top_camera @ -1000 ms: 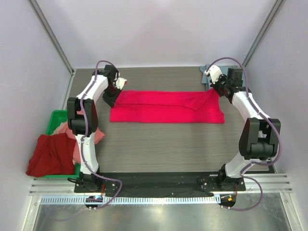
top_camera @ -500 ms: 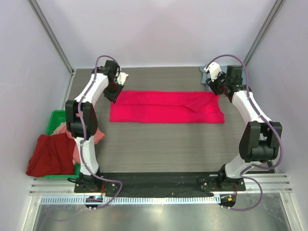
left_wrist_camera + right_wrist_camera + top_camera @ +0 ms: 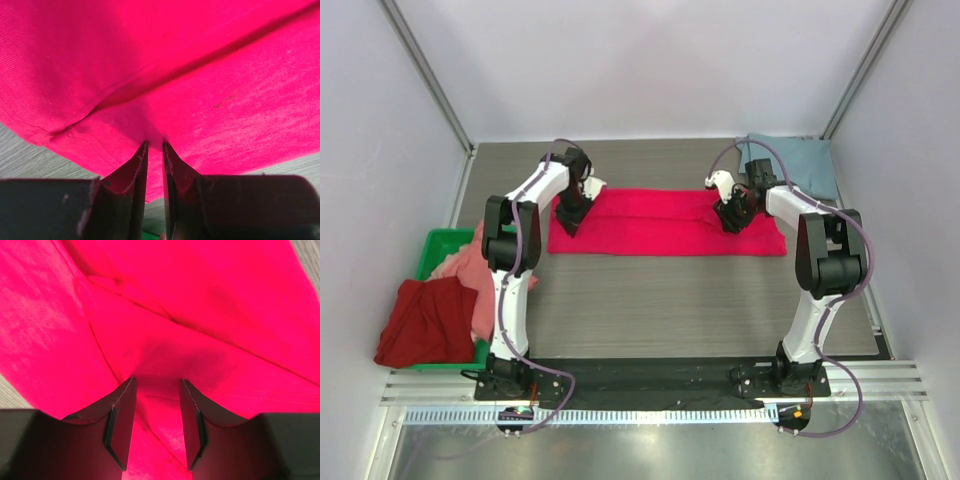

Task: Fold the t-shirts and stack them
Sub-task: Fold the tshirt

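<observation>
Crimson-pink t-shirt (image 3: pixel 665 222) lies flat toward 12 o'clock as the left gripper (image 3: pixel 155 144) hovers just over its 9 o'clock edge, fingers almost closed, while the right gripper (image 3: pixel 157 382) straddles cloth with fingers parted, so a lopsided grab risks a skewed fold.

Bare table (image 3: pixel 670 300) lies open before the crimson shirt (image 3: pixel 660 225); the green bin (image 3: pixel 433 249) crowds the left edge.

Top view: green bin (image 3: pixel 435 248) at the left edge is mostly buried under the dark red t-shirt (image 3: pixel 420 320) and salmon t-shirt (image 3: pixel 470 275). The left arm (image 3: pixel 505 260) covers part of the salmon one. Blue-grey t-shirt (image 3: pixel 805 165), far right corner: near side behind right arm (image 3: pixel 790 203). Left gripper (image 3: pixel 155 144): narrow slit, cloth not yet pinched. Crimson-pink t-shirt (image 3: pixel 175 60) overruns both wrist frames.
</observation>
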You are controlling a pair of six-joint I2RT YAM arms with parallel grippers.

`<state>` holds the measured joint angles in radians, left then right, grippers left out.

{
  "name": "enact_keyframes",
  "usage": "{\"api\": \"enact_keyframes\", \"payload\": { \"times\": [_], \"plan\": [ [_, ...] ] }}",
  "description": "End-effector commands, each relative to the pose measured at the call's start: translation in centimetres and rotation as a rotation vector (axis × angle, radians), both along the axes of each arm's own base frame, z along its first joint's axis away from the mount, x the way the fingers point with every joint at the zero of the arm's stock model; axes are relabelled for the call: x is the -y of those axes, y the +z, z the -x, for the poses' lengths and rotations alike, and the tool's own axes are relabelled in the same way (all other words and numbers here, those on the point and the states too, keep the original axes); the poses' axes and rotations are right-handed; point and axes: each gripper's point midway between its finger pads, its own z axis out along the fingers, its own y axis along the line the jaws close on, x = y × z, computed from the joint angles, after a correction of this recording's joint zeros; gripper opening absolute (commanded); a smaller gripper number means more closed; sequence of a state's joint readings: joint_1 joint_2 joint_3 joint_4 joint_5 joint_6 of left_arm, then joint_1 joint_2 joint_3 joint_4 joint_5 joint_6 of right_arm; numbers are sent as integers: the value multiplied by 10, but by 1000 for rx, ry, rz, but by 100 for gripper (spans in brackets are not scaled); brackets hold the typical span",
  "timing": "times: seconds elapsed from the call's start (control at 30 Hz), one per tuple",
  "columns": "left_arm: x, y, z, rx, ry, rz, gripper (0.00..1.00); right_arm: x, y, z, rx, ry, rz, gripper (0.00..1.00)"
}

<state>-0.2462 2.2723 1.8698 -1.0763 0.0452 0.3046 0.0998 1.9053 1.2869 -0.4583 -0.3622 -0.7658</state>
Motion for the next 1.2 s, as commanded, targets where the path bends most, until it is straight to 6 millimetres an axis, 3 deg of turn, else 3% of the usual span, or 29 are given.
{"api": "enact_keyframes", "payload": {
  "times": [0.0, 0.13, 0.33, 0.5, 1.17],
  "plan": [
    [-4, 14, -6, 29, -23, -11, 19, -1, 23, -18, 77, 43, 7, 46],
    [-4, 9, -8, 24, -22, -17, 19, 1, 15, -18, 62, 52, 22, 46],
    [-6, 5, -7, 16, -23, -30, 19, -3, 35, -14, 95, 51, -1, 45],
    [-6, 1, -7, 4, -23, -31, 19, -9, 37, -2, 74, 71, -3, 45],
    [-7, -1, -7, 7, -12, -34, 19, -11, 8, 9, 8, 102, 39, 44]
  ]
}}
